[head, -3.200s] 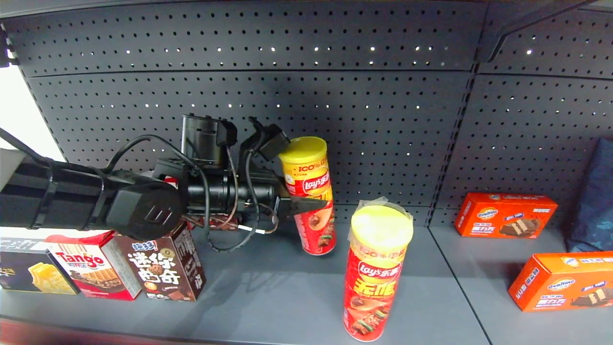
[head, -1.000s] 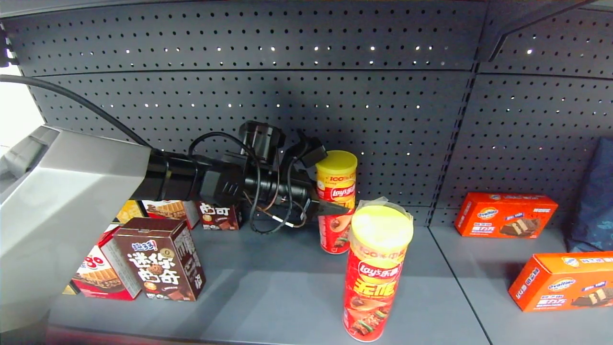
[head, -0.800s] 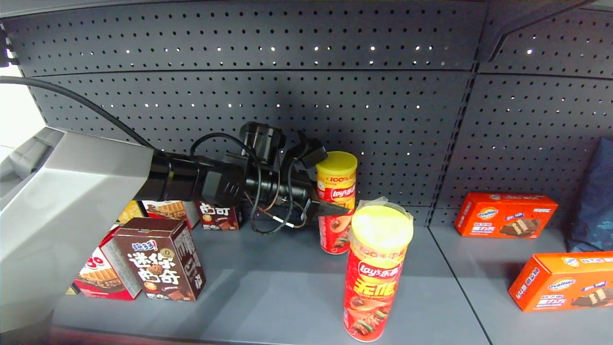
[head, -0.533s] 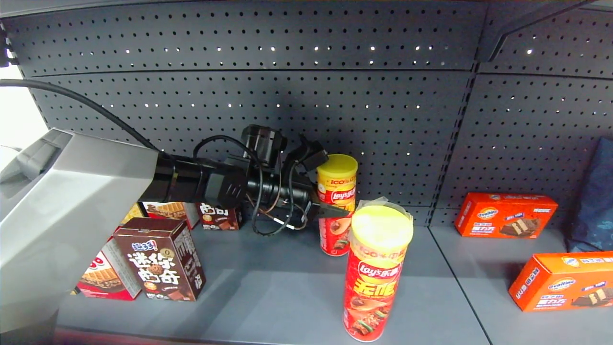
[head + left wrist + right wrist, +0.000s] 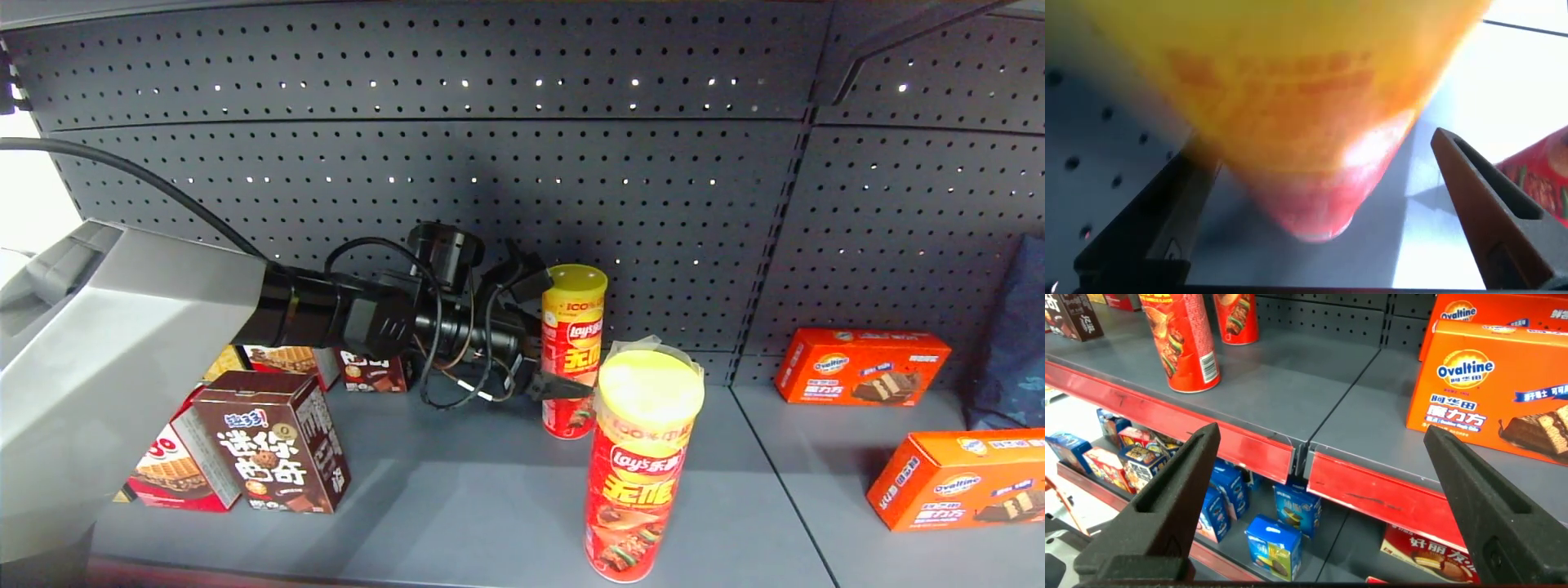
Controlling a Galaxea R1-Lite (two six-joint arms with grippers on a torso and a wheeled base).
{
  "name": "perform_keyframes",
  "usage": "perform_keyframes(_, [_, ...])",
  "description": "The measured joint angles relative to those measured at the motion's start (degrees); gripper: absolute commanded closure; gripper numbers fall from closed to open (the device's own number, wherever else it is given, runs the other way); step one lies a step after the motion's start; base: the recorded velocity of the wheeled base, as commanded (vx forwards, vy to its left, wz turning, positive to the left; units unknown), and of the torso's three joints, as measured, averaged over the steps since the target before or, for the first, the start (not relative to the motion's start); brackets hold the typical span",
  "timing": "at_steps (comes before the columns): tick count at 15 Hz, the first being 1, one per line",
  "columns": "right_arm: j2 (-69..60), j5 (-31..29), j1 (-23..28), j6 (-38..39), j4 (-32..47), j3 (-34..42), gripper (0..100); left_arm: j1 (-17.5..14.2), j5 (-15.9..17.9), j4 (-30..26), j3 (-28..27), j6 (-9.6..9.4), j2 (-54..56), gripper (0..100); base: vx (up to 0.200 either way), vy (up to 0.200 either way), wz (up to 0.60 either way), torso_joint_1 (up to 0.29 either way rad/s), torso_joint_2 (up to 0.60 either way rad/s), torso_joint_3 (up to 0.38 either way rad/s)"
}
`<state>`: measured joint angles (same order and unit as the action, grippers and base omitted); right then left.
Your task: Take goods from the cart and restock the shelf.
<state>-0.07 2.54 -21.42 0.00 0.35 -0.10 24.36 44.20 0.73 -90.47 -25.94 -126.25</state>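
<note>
Nearest, the right claw [image 5: 1321,434] hangs before the shelf [image 5: 457,506] edge, fingers spread wide and holding nothing. Further in, the front can [image 5: 645,465] stands upright just forward and to the right of the left claw [image 5: 569,382]. That claw's fingers stand parted around the rear can [image 5: 574,327], which is upright on the shelf near the back panel. Judgement: both cans are placed; backing the left claw out and fetching any further goods from the cart remain.

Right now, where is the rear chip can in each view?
Head view: rear chip can, centre, behind front chip can.
Left wrist view: rear chip can close up, front chip can beside it.
Right wrist view: rear chip can beyond front chip can.
Landmark: front chip can.
</note>
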Motion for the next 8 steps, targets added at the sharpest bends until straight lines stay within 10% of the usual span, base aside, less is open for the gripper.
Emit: perform_keyframes(8, [0.00, 0.00, 0.00, 0.00, -0.02, 0.00, 0, -2.39, -7.36, 0.41, 4.78, -1.12, 3.75, 0, 0.000, 0.000, 0.00, 0.000, 0.00, 0.000])
